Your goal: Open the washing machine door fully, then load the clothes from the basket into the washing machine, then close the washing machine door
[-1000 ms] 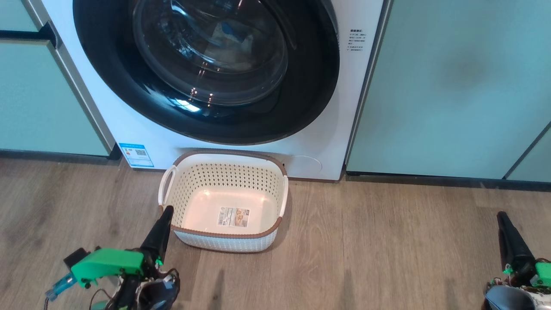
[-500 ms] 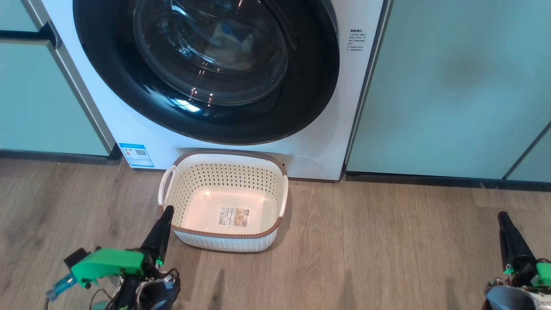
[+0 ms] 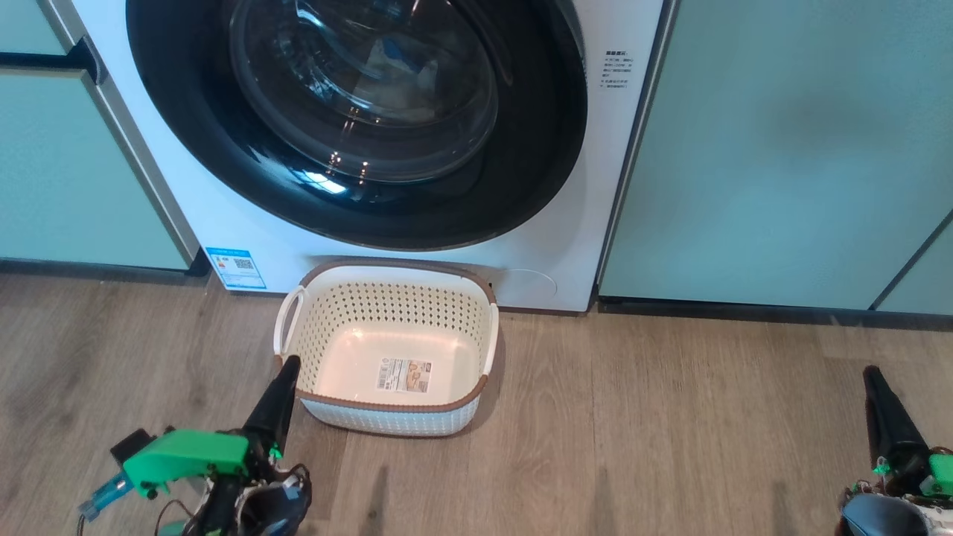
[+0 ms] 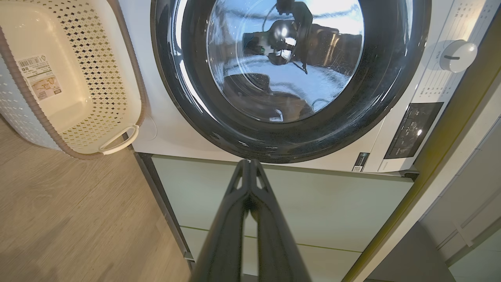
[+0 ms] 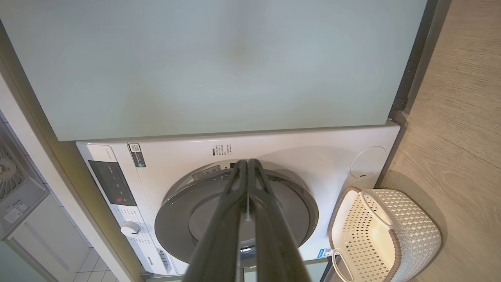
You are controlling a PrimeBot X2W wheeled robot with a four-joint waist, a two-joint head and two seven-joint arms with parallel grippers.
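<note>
Head view: left gripper [image 3: 287,366] and right gripper [image 3: 871,376] closed, empty; door [image 3: 521,186] ahead, rigid, likely slick, best gripped at rim.

Basket [image 3: 394,313] lower centre on the floor [image 3: 670,432], washing machine [image 3: 246,223] just behind it, cabinets [image 3: 782,149] flanking left and right.

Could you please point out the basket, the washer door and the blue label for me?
basket [image 3: 394,309]: head view, on its perforated back wall.
door [image 3: 357,97]: head view, on its glass bowl.
blue label [image 3: 235,268]: head view, on the label's middle.
</note>
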